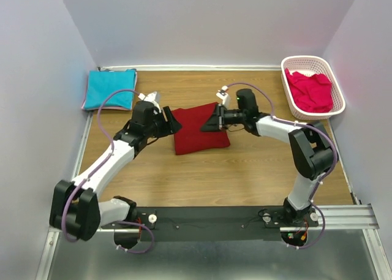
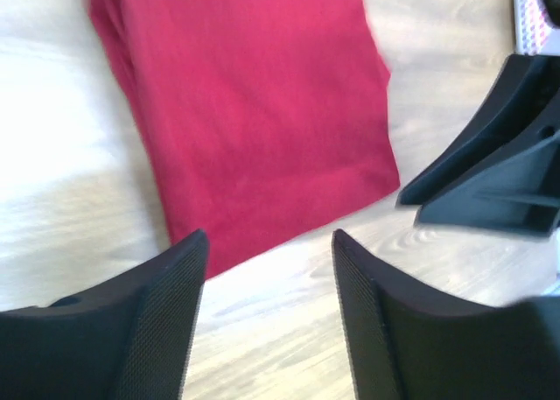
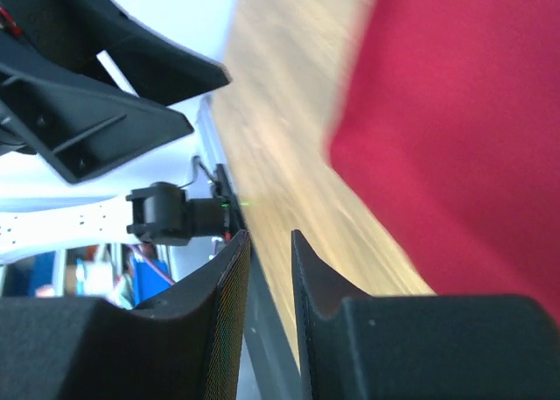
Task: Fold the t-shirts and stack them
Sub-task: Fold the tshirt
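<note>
The dark red t-shirt (image 1: 199, 130) lies folded flat in the middle of the table; it also shows in the left wrist view (image 2: 254, 111) and the right wrist view (image 3: 464, 129). My left gripper (image 1: 174, 122) hovers at its left edge, open and empty (image 2: 269, 238). My right gripper (image 1: 211, 122) is at the shirt's right edge, its jaws a narrow gap apart with nothing between them (image 3: 269, 235). The turquoise t-shirt (image 1: 109, 89) lies folded at the back left. The pinkish-red t-shirt (image 1: 312, 91) is bunched in the basket.
The white latticed basket (image 1: 335, 105) stands at the back right corner. Grey walls enclose the wooden table (image 1: 214, 176) on three sides. The arms' black base rail (image 1: 214, 219) runs along the near edge.
</note>
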Robot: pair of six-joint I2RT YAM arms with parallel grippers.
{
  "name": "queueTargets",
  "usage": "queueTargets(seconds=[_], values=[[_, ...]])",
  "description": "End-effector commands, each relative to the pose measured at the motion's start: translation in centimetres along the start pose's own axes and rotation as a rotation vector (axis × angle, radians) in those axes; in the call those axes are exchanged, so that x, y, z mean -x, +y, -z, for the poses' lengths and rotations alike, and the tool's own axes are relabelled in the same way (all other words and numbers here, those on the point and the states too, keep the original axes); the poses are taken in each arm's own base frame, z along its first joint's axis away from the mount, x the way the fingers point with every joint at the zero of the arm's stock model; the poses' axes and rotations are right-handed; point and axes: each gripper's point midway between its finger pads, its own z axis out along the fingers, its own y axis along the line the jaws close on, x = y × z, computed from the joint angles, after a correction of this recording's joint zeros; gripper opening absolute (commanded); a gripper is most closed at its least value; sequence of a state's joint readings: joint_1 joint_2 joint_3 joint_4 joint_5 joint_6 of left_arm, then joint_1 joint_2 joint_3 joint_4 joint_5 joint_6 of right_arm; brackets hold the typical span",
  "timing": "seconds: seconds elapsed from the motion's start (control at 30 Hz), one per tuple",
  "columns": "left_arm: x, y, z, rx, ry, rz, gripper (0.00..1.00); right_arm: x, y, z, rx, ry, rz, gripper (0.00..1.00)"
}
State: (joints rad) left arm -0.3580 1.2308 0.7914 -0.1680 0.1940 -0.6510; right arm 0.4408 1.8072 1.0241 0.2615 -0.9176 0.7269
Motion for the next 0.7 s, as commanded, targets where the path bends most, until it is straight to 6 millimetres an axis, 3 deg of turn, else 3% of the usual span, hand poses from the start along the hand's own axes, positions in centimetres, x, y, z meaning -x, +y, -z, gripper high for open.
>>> queueTargets(seconds=[0.0,0.13,0.17,0.27,0.37,0.43,0.5,0.57,0.63,0.67], values=[[2.4,2.6,2.3,0.166,-0.103,-0.066,0.73,0.0,0.4,-4.3,0.001,0.008,0.019,0.33],[3.6,3.7,3.8,0.232,-0.176,-0.086,0.74,-2.3,-4.0,-7.7,-0.05,0.041,-0.072,0.33],[3.6,3.8,4.0,0.237,-0.185,-0.083,0.74,-3.4,-6.4,-8.4,-0.095,0.054,-0.113,0.33],[3.3,3.7,4.1,0.214,-0.207,-0.064,0.74,-5.2,-9.9,-8.6,-0.173,0.062,-0.172,0.33],[2.8,3.5,3.1,0.184,-0.19,-0.048,0.73,-5.4,-9.3,-8.2,-0.164,0.071,-0.172,0.33],[2.5,3.6,2.0,0.18,-0.169,-0.038,0.72,-2.9,-6.6,-7.7,-0.138,0.033,-0.107,0.33],[3.1,2.9,1.0,0.148,-0.17,-0.037,0.69,-0.9,-5.4,-7.1,-0.156,0.005,-0.022,0.34],[3.6,2.8,-0.7,0.152,-0.155,-0.03,0.68,2.5,-3.7,-5.6,-0.143,-0.063,0.008,0.34],[4.7,2.7,-2.6,0.158,-0.15,-0.026,0.66,6.3,-3.2,-3.7,-0.127,-0.136,0.023,0.34],[5.1,2.8,-3.3,0.163,-0.15,-0.024,0.65,6.9,-3.9,-3.1,-0.139,-0.152,0.012,0.34]])
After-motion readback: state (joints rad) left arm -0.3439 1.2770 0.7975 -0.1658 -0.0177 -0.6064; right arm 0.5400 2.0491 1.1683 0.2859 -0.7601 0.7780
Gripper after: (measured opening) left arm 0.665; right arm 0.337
